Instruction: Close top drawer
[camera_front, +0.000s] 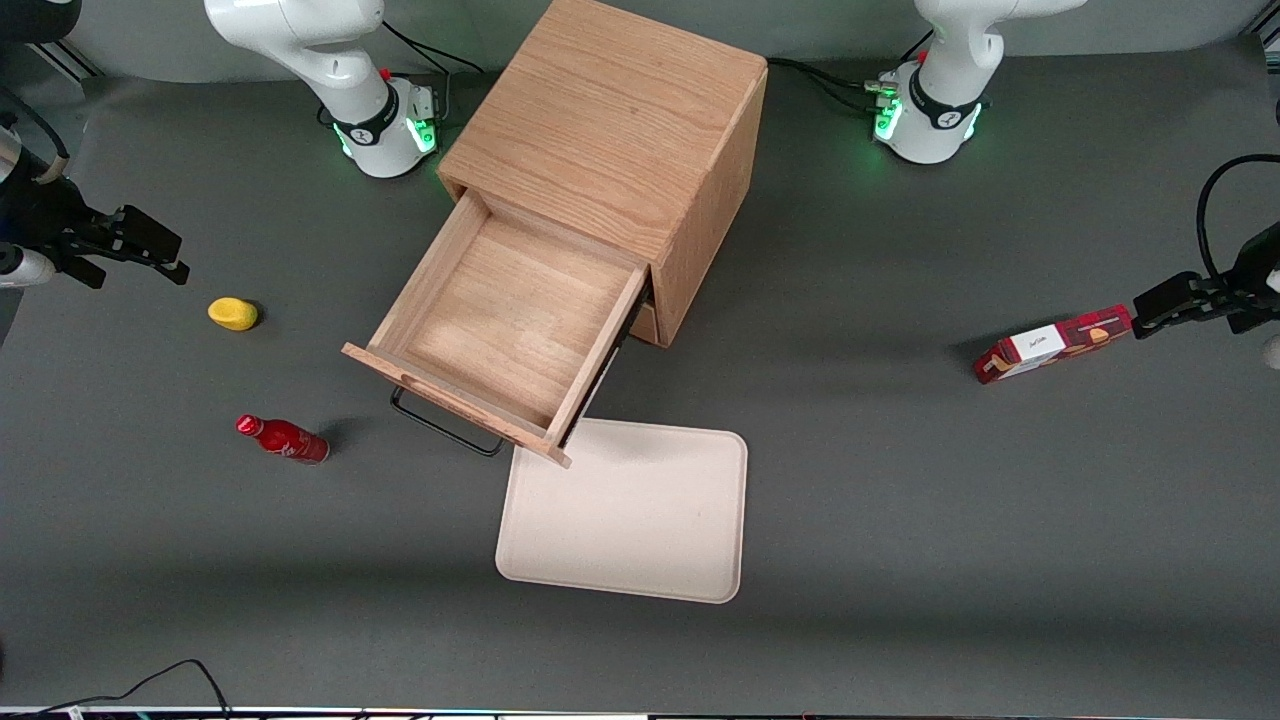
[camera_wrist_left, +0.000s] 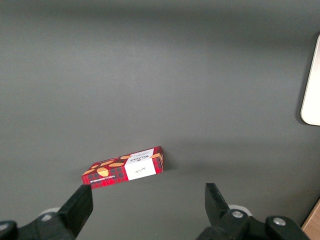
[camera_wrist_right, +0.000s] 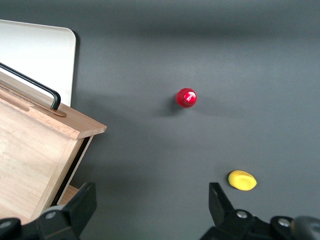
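The top drawer (camera_front: 505, 320) of the light oak cabinet (camera_front: 610, 130) stands pulled far out and is empty inside. Its thin black wire handle (camera_front: 445, 425) faces the front camera. My right gripper (camera_front: 160, 250) hangs open and empty above the table, well off sideways from the drawer toward the working arm's end, apart from it. In the right wrist view the open gripper (camera_wrist_right: 150, 205) is over bare table, with the drawer's front corner (camera_wrist_right: 75, 127) and handle (camera_wrist_right: 30, 80) beside it. The lower drawer is hidden under the top one.
A yellow lump (camera_front: 233, 313) and a red bottle (camera_front: 283, 439) lie on the table between my gripper and the drawer. A white tray (camera_front: 625, 510) lies just in front of the drawer. A red box (camera_front: 1050, 343) lies toward the parked arm's end.
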